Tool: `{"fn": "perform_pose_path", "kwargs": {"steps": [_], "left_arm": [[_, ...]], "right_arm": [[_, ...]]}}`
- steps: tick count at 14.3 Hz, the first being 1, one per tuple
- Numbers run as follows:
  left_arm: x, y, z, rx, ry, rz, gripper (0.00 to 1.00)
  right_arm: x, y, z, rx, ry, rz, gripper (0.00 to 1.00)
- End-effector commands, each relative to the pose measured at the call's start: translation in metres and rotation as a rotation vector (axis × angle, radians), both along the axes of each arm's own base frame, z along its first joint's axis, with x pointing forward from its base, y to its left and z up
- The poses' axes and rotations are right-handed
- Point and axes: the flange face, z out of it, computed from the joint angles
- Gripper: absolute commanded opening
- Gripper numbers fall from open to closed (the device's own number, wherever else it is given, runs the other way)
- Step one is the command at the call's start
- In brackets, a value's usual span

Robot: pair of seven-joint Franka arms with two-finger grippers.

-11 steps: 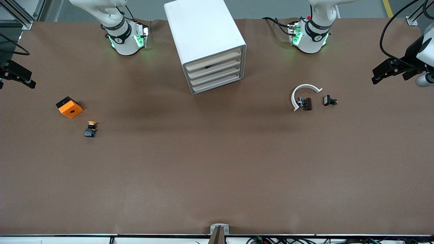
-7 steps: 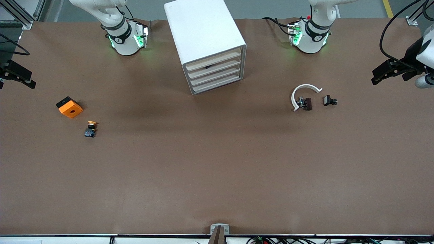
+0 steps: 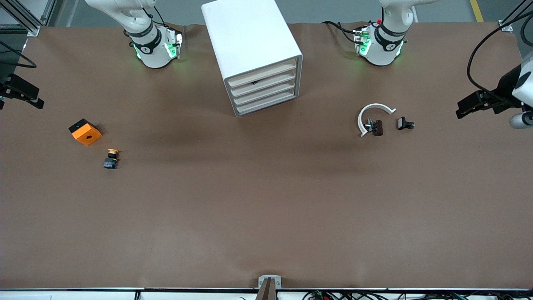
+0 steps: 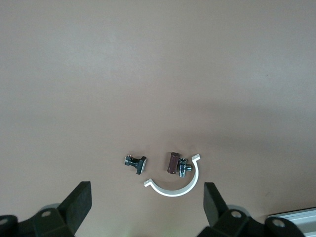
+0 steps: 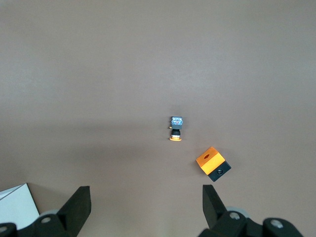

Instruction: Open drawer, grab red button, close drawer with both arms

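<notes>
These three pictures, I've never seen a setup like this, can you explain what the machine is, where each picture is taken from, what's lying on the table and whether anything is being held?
Two white robot arms stand at a brown table. The big picture looks down from across it; the other two come from cameras on each arm's wrist. Between the bases stands a white cabinet with four drawers, all shut. Toward the right arm's end lie an orange cube and a yellow-capped button. Toward the left arm's end lie a white curved clip and two small dark parts. The left gripper hangs over that clip, the right gripper over the table near the cube. Both jaws are open and hold nothing.
</notes>
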Motion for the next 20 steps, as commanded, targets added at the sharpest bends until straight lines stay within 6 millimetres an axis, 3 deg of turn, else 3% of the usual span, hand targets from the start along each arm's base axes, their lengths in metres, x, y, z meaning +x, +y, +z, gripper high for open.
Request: {"fn": "perform_pose_path", "kwargs": {"steps": [1,3,5,9,11,13,16,20], "left_arm": [[0.030,-0.010,-0.031,-0.031,0.000,-0.016,1.00],[0.048,-0.023,-0.069,-0.045,0.019,-0.022,1.00],[0.060,-0.053,-0.098,-0.047,0.021,0.040,1.00],[0.072,-0.124,-0.174,-0.066,0.135,0.317,1.00],[0.078,-0.138,-0.214,-0.050,0.175,0.405,1.00],[0.076,-0.158,-0.242,-0.071,0.232,0.463,1.00],[0.075,-0.170,-0.277,-0.091,0.313,0.632,1.00],[0.063,-0.221,-0.322,-0.011,0.368,0.879,1.00]], "right_arm": [[0.002,0.001,0.005,0.009,-0.001,0.012,1.00],[0.002,0.001,0.005,0.009,-0.001,0.012,1.00],[0.002,0.001,0.005,0.009,-0.001,0.012,1.00],[0.002,0.001,0.005,0.009,-0.001,0.012,1.00],[0.002,0.002,0.005,0.009,-0.001,0.013,1.00],[0.002,0.002,0.005,0.009,-0.001,0.015,1.00],[0.002,0.001,0.005,0.009,-0.001,0.013,1.00],[0.002,0.001,0.005,0.007,0.000,0.013,1.00]]}}
